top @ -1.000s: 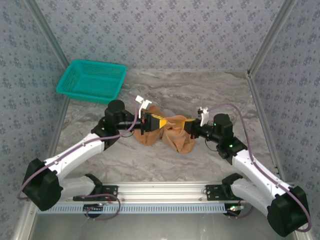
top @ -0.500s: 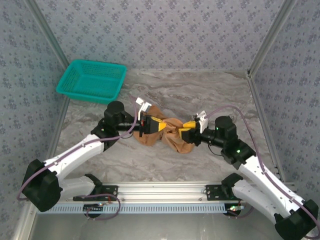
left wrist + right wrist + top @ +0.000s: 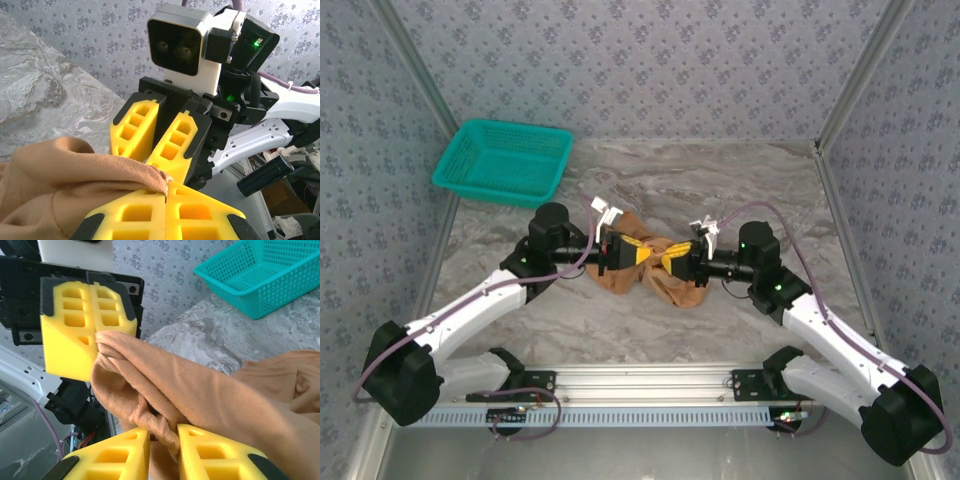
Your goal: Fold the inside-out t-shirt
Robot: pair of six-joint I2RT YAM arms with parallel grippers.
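Bunching limply on the bench (image 3: 650,330), the t-shirt (image 3: 665,275) looks light and soft; left end effector (image 3: 638,252) pinches a fold, right end effector (image 3: 672,265) straddles cloth, not clamped.

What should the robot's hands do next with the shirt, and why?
Probably close the right gripper on the cloth, then draw apart. The left gripper already pinches the t-shirt, which is bunched between them; the right jaws sit slightly open around a fold.

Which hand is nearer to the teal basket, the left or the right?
Left. The left hand grips the t-shirt just right of the basket; the right hand sits farther right.
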